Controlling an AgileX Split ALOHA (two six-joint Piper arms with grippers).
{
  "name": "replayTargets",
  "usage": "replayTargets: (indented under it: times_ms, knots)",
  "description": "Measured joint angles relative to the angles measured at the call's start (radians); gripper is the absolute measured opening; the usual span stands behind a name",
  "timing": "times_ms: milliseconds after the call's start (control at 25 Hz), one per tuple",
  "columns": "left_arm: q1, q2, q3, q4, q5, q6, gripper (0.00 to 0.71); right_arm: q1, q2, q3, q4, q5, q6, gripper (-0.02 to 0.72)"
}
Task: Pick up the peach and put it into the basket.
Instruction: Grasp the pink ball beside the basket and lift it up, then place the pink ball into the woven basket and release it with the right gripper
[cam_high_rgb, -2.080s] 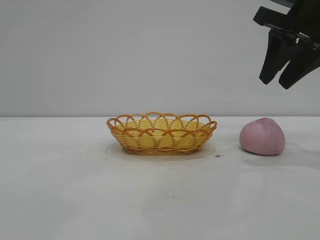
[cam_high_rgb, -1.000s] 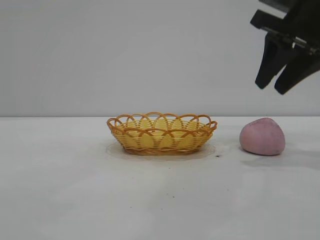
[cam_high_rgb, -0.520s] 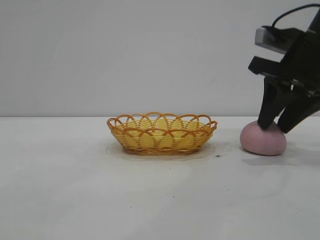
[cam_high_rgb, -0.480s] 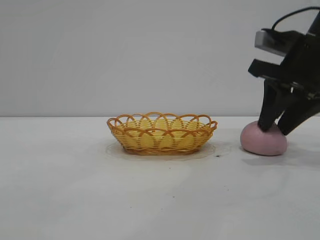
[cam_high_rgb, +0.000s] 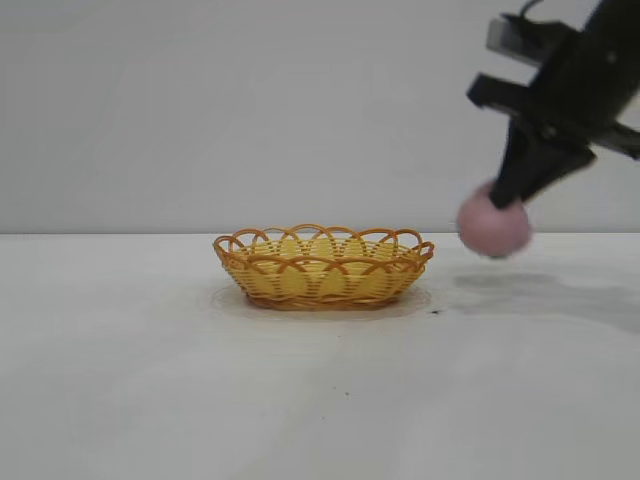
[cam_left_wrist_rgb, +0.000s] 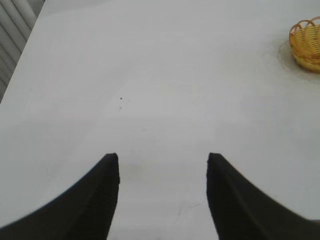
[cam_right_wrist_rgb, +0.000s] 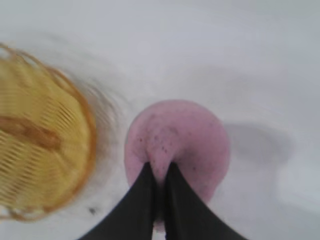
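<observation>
White table (cam_high_rgb: 120, 380), broad and bare apart from the basket (cam_high_rgb: 324, 267), standing near its middle with long axis running across the exterior view. Right of the basket and higher than its scalloped rim, clear of the tabletop: the peach (cam_high_rgb: 493, 226), hanging from the right gripper (cam_high_rgb: 506, 198), fingers pinched almost together on a fold of its soft top. Basket therefore leftward and lower from the held peach, with open table between; judging by that, coming move calls for travel toward the basket, then a release over its hollow. Far left of the basket, over bare table: left gripper (cam_left_wrist_rgb: 163, 192), fingers spread wide and holding nothing, farther from the peach than the right. No brand, label or writing readable anywhere.
</observation>
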Motion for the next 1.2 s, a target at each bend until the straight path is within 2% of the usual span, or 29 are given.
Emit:
replayTargets:
  times_ms: [160, 440, 840, 880, 920, 1120, 1200]
  knots:
    - [0.000, 0.000, 0.000, 0.000, 0.000, 0.000, 0.343, 0.069, -0.006, -0.101, 0.006, 0.044, -0.002, 0.000]
    - [0.000, 0.000, 0.000, 0.000, 0.000, 0.000, 0.343, 0.205, 0.027, -0.128, 0.010, 0.056, -0.002, 0.000]
    - [0.000, 0.000, 0.000, 0.000, 0.000, 0.000, 0.343, 0.257, 0.156, -0.128, 0.018, 0.045, 0.006, 0.000]
    - [0.000, 0.000, 0.000, 0.000, 0.000, 0.000, 0.343, 0.257, 0.164, -0.128, 0.018, 0.040, 0.010, 0.055]
    - [0.000, 0.000, 0.000, 0.000, 0.000, 0.000, 0.343, 0.257, 0.166, -0.128, 0.018, 0.035, 0.010, 0.055]
    - [0.000, 0.000, 0.000, 0.000, 0.000, 0.000, 0.343, 0.257, 0.167, -0.130, 0.018, 0.027, 0.014, 0.312]
    - [0.000, 0.000, 0.000, 0.000, 0.000, 0.000, 0.343, 0.257, 0.167, -0.135, 0.006, 0.027, 0.014, 0.375]
